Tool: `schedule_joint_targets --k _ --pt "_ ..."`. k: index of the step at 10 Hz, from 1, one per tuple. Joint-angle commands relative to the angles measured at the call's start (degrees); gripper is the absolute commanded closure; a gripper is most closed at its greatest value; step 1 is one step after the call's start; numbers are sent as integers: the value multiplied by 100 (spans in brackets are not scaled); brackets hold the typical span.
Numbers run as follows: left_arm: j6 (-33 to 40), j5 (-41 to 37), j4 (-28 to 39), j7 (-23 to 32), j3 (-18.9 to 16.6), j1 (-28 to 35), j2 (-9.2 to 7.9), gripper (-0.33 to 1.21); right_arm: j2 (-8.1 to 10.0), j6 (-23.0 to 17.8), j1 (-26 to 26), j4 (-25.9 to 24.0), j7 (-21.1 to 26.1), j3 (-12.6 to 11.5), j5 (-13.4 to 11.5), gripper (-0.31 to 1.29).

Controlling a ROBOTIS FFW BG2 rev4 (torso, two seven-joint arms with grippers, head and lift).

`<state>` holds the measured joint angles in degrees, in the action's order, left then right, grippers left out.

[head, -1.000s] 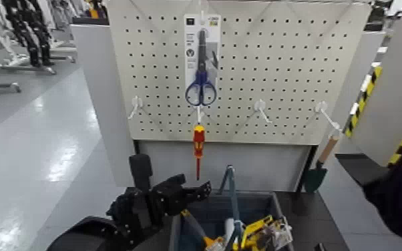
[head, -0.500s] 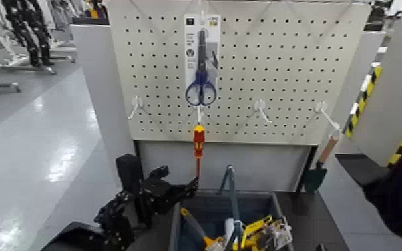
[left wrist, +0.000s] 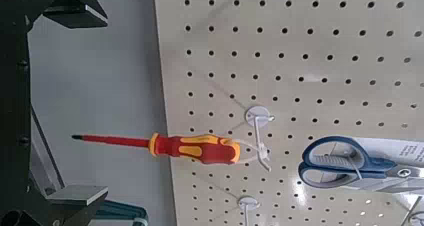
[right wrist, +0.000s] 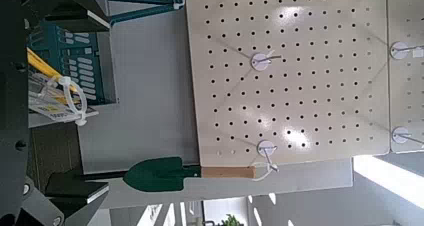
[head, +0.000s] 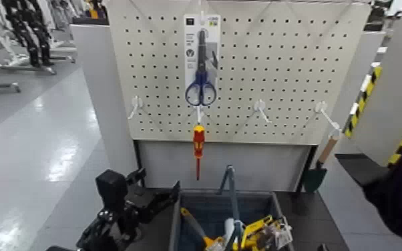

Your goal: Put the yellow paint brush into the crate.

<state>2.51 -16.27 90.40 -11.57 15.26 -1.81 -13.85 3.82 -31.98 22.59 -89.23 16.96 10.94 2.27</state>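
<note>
Left end effector: hanging low at the left of the crate, just outside its far-left corner; its fingers are standing wide apart with nothing between them.
Right end effector: not showing from the head camera; in its own wrist view its fingers are spread apart and gripping nothing, facing the pegboard.
Yellow paint brush: I am taking the yellow-handled piece lying slanted in the crate's left half for it, though only part is showing among the other tools, so I cannot be sure.
Crate: sitting below the pegboard, already carrying a tangle of yellow tools and a teal handle.
Pegboard: carrying blue scissors in a pack, a red-and-yellow screwdriver and a green trowel at the far right; some hooks are bare.
Stage, as I judge it: the brush seems to be in, and the arm looks free of it.
What could go wrong: the left arm is sitting close to the crate's rim, so a careless swing could be knocking the crate or snagging the screwdriver's tip hanging just above.
</note>
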Motion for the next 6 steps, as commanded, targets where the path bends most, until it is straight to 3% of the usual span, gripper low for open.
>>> schedule_joint_targets --k 1,3,5,6 --pt "637 352 -14 445 -137 462 40 13 -13 -10 9 -15 0 -13 -7 17" --pt "1147 686 -49 805 -269 805 155 13 -4 -19 9 -24 0 -13 -16 17" --pt "1252 871 12 920 -559 1130 322 13 -4 -10 9 -33 0 -4 -34 17" --pt "1279 950 56 920 -612 1245 322 12 -4 7 9 -42 0 5 -34 17"
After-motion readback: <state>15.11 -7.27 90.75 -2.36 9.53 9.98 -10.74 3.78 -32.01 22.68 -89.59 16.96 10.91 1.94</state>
